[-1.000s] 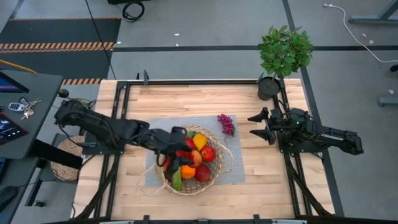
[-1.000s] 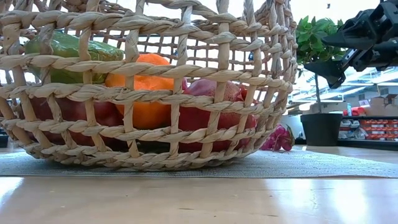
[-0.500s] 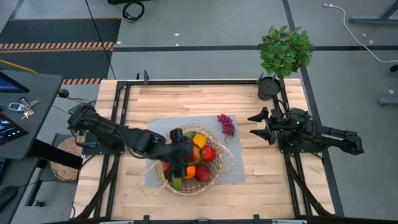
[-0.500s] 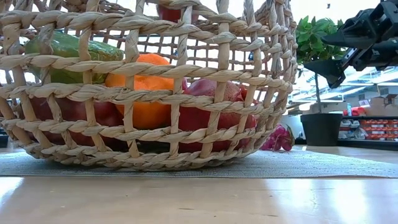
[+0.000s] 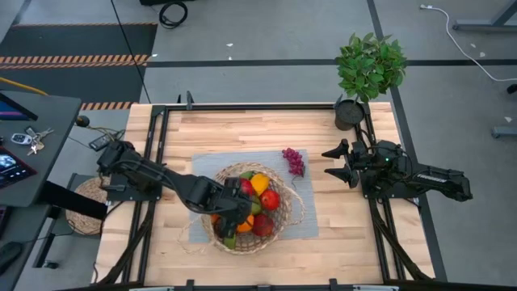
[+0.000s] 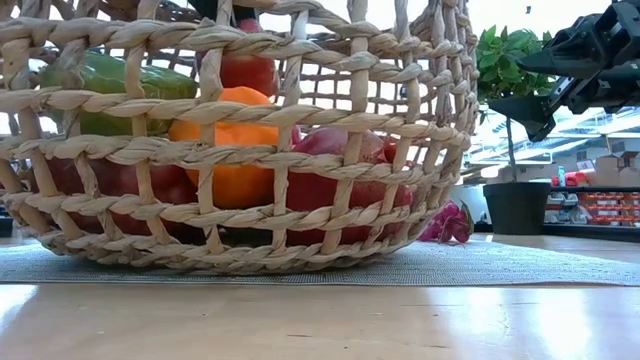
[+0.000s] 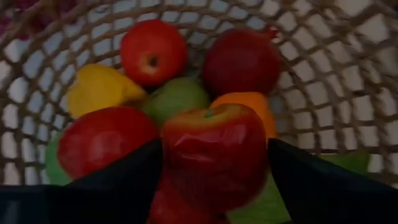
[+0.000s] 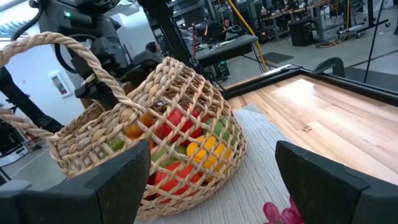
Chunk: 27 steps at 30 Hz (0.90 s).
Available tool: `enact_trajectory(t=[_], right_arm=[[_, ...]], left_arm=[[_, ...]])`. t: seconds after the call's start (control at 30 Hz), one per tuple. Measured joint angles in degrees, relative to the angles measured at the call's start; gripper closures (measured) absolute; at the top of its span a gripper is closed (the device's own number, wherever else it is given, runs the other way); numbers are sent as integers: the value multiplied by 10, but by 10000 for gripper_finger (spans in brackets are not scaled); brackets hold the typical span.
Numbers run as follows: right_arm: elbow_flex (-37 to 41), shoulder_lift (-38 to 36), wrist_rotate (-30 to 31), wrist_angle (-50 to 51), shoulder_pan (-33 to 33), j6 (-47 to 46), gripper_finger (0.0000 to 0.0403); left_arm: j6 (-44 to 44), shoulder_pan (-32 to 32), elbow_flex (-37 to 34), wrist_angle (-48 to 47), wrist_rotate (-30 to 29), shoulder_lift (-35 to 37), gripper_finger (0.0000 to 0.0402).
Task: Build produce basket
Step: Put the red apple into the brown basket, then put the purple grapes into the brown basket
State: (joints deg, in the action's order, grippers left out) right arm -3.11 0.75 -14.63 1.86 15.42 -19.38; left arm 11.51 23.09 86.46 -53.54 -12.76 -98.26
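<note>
Red apple (image 7: pixel 214 155) between left tool (image 7: pixel 214 177) fingers, over basket (image 7: pixel 348 81)

So the high cam looks straight down on the whole table (image 5: pixel 339 242), both arms in shot. The low one sits at tabletop level, right up against the basket (image 6: pixel 240 140), facing the room behind. Left wrist cam stares down into the basket at the fruit (image 7: pixel 214 149), super close. Right wrist cam looks across the table at the basket's side from farther off. All four share the basket.
</note>
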Motion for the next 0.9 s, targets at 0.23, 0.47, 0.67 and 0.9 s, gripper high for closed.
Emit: enact_trajectory(t=[0.23,0.47,0.67,0.9], right_arm=[[0,0,0,-1,0,0,55],[0,0,0,-1,0,0,55],[0,0,0,-1,0,0,55],[0,0,0,-1,0,0,55]], left_arm=[[7,10,0,7,20,21,51],[31,13,0,49,-52,81,46],[-6,85,-28,120,-216,160,67],[31,140,-138,163,-246,275,96]])
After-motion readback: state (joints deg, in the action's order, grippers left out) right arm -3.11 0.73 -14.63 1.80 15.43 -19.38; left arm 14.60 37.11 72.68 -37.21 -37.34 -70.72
